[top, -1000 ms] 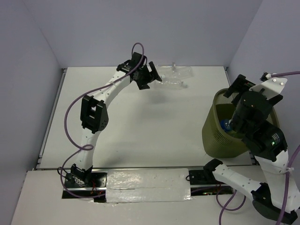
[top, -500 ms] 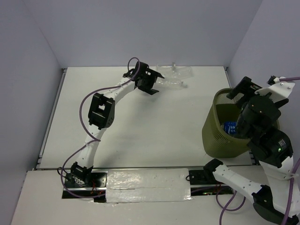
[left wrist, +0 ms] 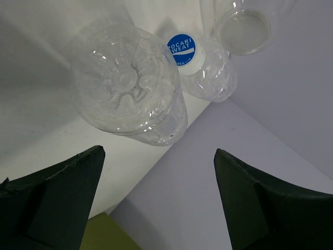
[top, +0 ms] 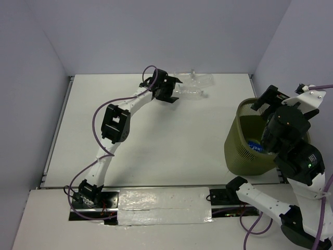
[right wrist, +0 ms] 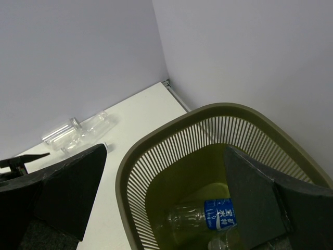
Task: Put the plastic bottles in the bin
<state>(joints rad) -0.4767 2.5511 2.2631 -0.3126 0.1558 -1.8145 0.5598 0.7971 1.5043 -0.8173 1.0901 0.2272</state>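
Back wall [top: 156, 36] hems 3 clear bottles [left wrist: 130, 83] on the tabletop [top: 156, 135].

White bench [top: 156, 135]: olive mesh bin [top: 235, 152] stands at its right edge. Clear plastic bottles [top: 191, 94] lie clustered far-left of the bin, by the back wall.

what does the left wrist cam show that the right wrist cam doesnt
Only the left wrist view: a close-up of the ribbed base of the nearest bottle, and behind it a cap printed Pocari Sweat. Only the right wrist view: the bin with a blue-labelled bottle lying at its bottom. Both: the clear bottles not yet in the bin.
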